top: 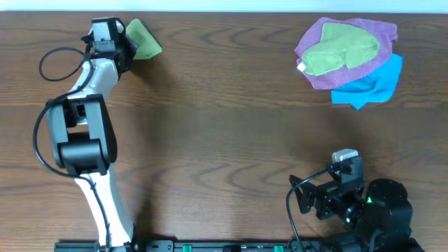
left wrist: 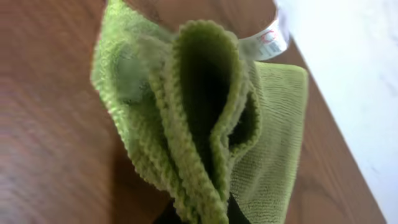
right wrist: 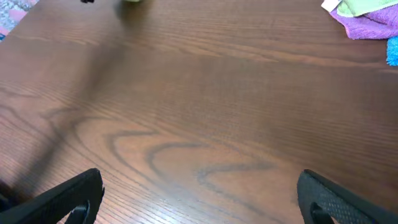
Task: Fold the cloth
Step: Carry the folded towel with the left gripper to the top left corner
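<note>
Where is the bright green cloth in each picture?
Overhead: the bright green cloth sits at the top left.
Left wrist: it fills the middle, bunched up very close.
Right wrist: only a tiny green sliver shows at the top edge, left of centre.
Shared landmark: the brown wooden table lies under it in all three.
</note>
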